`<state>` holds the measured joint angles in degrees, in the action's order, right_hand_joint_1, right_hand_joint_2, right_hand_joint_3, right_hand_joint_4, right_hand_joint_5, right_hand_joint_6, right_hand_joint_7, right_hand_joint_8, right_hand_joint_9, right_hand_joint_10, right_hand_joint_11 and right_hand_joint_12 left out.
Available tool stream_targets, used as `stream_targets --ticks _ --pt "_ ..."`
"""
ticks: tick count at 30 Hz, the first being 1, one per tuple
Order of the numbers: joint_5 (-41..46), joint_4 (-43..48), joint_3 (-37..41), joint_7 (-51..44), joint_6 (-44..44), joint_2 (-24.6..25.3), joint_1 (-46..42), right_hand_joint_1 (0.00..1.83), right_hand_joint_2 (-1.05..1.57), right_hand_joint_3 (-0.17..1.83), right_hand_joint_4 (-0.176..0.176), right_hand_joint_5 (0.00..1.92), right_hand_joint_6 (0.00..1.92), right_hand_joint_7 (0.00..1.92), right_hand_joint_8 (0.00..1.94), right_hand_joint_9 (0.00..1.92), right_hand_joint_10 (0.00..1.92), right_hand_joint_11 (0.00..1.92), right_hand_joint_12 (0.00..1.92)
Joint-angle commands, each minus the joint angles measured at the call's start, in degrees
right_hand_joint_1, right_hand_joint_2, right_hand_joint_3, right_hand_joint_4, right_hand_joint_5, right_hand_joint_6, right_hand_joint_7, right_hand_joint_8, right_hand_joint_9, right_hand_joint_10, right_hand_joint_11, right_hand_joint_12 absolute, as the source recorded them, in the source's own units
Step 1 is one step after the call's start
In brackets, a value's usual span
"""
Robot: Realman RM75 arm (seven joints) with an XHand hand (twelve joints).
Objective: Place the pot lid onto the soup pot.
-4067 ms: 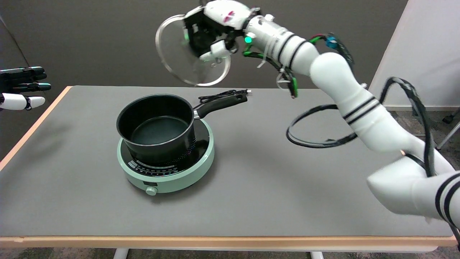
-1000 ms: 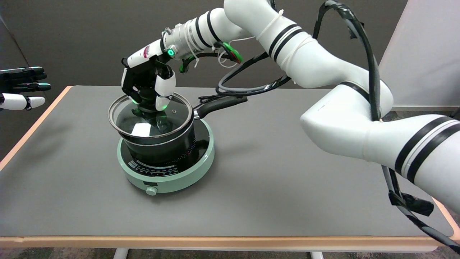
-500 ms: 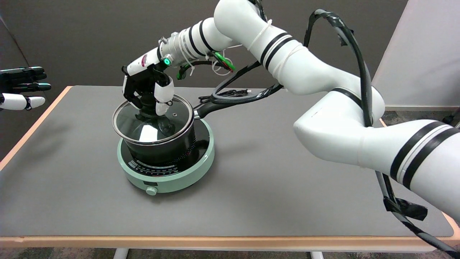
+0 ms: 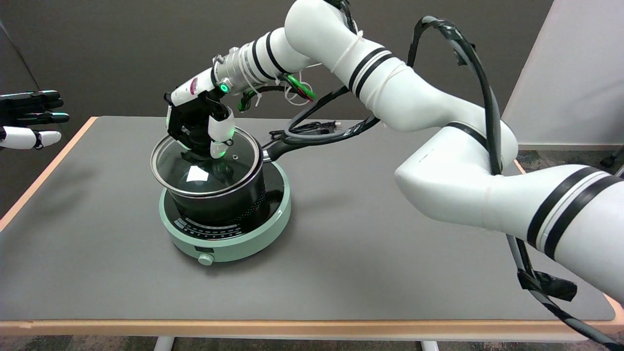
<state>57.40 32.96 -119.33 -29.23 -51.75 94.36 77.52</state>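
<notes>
A black soup pot [image 4: 229,202] with a long black handle [image 4: 280,147] stands on a mint-green induction cooker [image 4: 229,246] at the table's left middle. A glass pot lid [image 4: 207,170] with a metal rim lies over the pot's mouth, sitting slightly toward the left. My right hand [image 4: 197,127] reaches down from above and grips the lid's black knob, fingers curled around it. The knob itself is mostly hidden by the fingers.
A black power cord [image 4: 312,127] lies behind the pot handle. The idle left hand [image 4: 29,119] hangs at the far left edge. The grey table top [image 4: 390,243] has a wooden rim, and my right arm's cables loop over its right half.
The hand carried the lid from high in the air down onto the pot. Over the last second the lid stayed on the pot; the hand still grips the knob.
</notes>
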Motion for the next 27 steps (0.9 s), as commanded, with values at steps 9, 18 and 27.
stream_targets --ticks 9,18,27 --pt "-2.7 1.3 -0.3 0.0 -3.2 0.9 0.7 1.35 0.94 0.43 0.176 0.64 1.24 0.90 1.24 0.87 1.44 0.70 1.80" --pt "-2.8 0.8 -0.8 0.0 -3.7 1.1 1.7 1.35 0.94 0.43 0.176 0.64 1.24 0.90 1.24 0.87 1.44 0.70 1.81" --pt "-2.7 0.6 -1.5 0.0 -3.2 1.0 2.2 1.35 0.94 0.43 0.176 0.64 1.25 0.90 1.24 0.87 1.45 0.70 1.81"
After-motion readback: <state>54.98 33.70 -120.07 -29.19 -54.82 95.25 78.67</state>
